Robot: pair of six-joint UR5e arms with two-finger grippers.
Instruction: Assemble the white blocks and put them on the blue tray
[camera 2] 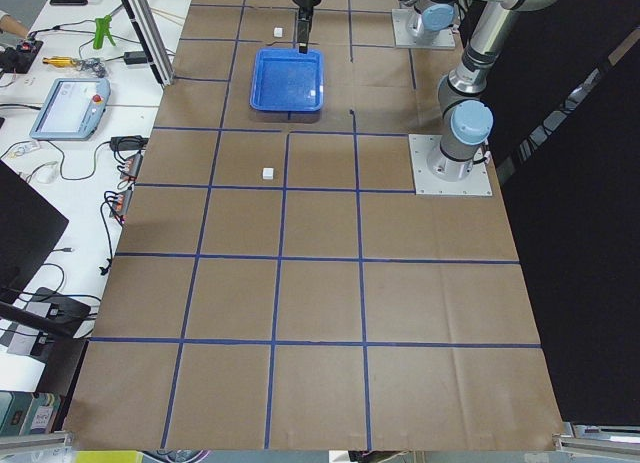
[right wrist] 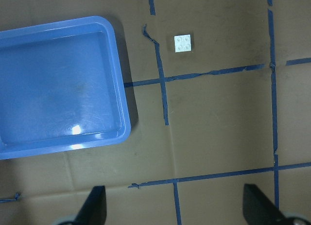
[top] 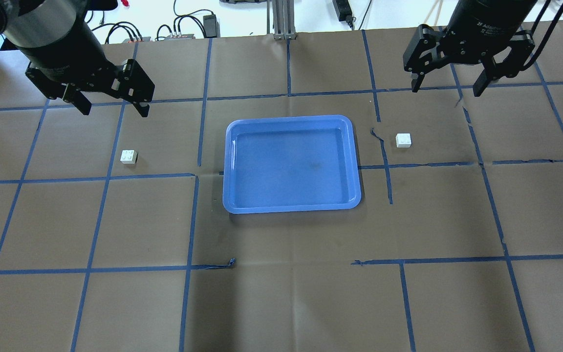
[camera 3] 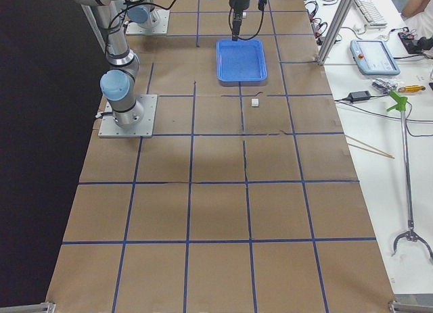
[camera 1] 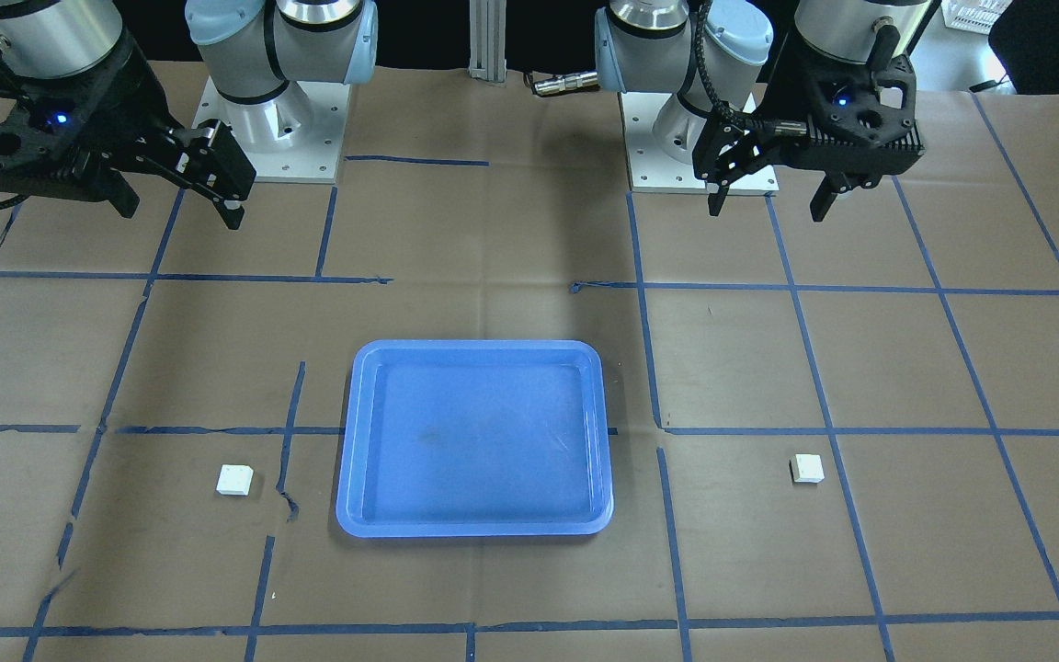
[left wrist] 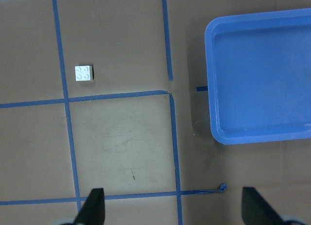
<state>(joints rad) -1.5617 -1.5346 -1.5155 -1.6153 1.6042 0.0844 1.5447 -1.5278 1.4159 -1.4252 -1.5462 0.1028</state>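
Observation:
The blue tray (top: 291,209) lies empty in the middle of the table, also in the front view (camera 1: 474,530). One white block (top: 128,156) sits studs up to the tray's left, below my left gripper (top: 115,111), which is open and empty above the table. The left wrist view shows this block (left wrist: 84,73) ahead of the open fingers (left wrist: 95,205) and the tray's rim (left wrist: 210,89). The other white block (top: 403,140) sits right of the tray, near my right gripper (top: 445,91), also open and empty. It shows in the right wrist view (right wrist: 183,43).
Brown paper with a grid of blue tape (top: 378,134) covers the table; some tape is torn near the tray. The arm bases (camera 1: 272,138) stand at the robot's edge. Benches with a teach pendant (camera 2: 70,108) and tools flank the table.

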